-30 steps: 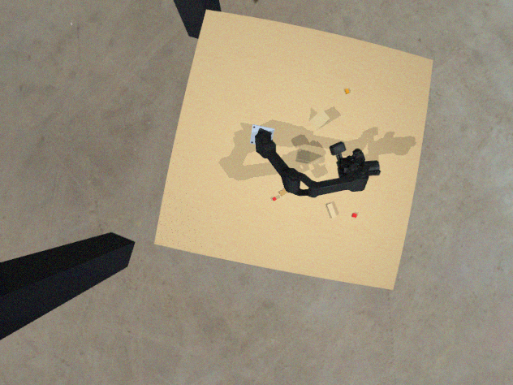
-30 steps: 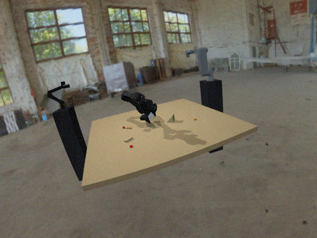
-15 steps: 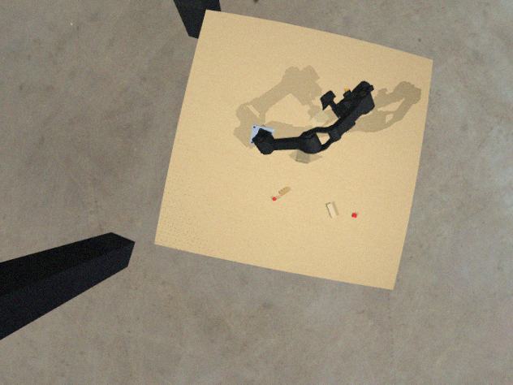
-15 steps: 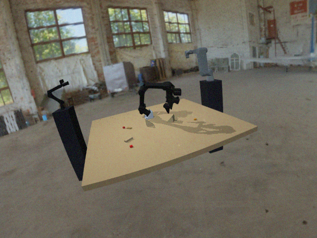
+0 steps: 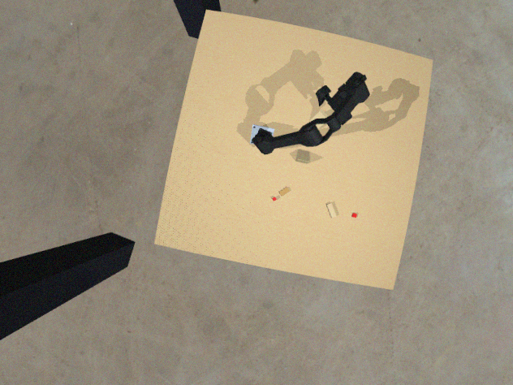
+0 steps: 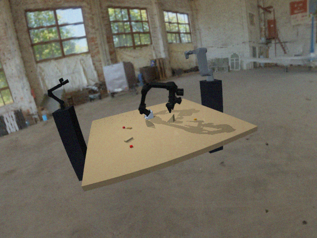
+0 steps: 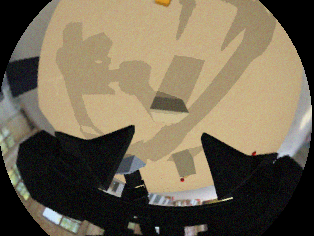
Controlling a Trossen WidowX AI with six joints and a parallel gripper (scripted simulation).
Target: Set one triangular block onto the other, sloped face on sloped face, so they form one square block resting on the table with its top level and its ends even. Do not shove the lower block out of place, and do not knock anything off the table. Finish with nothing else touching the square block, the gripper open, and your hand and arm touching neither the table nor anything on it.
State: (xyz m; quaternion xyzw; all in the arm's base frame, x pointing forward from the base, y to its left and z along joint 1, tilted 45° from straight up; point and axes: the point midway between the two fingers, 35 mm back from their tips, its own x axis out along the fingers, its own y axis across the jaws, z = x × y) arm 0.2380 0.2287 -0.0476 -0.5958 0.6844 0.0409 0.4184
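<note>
One grey triangular block (image 5: 303,156) (image 6: 150,123) (image 7: 184,162) rests on the table near the arm's base. The other triangular block (image 6: 172,118) (image 7: 169,104) stands apart from it on the table, with a dark face and a pale strip showing in the wrist view. The arm hides this second block in the top view. My gripper (image 6: 169,111) (image 7: 168,131) is open and empty, above the table near the second block. In the wrist view that block lies just beyond the fingertips, between their lines. Its exact height over the block is hard to tell.
Red cubes (image 5: 273,198) (image 5: 354,214) (image 6: 123,127) (image 6: 131,146), a tan block (image 5: 284,191) (image 6: 129,127) and a pale bar (image 5: 331,209) (image 6: 128,139) lie on the table. An orange block (image 6: 195,119) (image 7: 162,2) lies beyond the second triangular block.
</note>
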